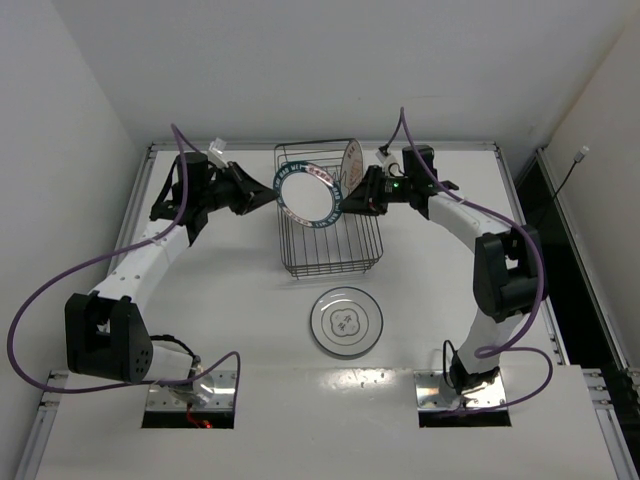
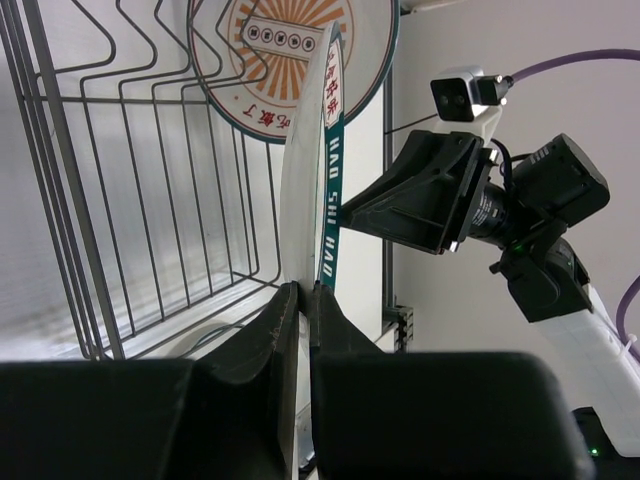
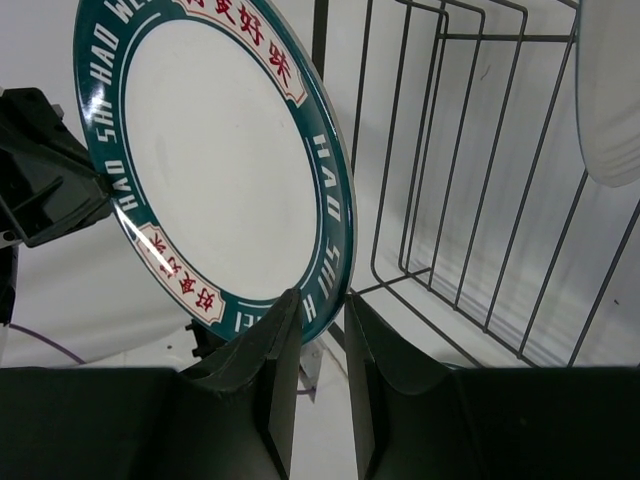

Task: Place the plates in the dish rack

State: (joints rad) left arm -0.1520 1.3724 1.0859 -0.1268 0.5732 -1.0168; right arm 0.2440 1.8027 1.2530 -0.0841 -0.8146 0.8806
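The white plate with the teal-blue rim point(image 1: 308, 197) stands on edge above the dish rack point(image 1: 330, 262). My left gripper point(image 1: 262, 197) is shut on its left rim; in the left wrist view the fingers point(image 2: 285, 315) pinch the plate's edge point(image 2: 330, 170). My right gripper point(image 1: 352, 197) is at the opposite rim, jaws slightly apart around the teal band point(image 3: 335, 230), with a gap showing beside it. A plate with red-orange marks point(image 1: 352, 160) leans upright in the rack's back right. The pale grey plate point(image 1: 345, 321) lies flat on the table in front of the rack.
The rack's wire prongs point(image 2: 150, 200) stand just below and behind the held plate. The upright plate's pale edge point(image 3: 610, 100) shows at the rack's far end. Walls close the table at the back and on both sides.
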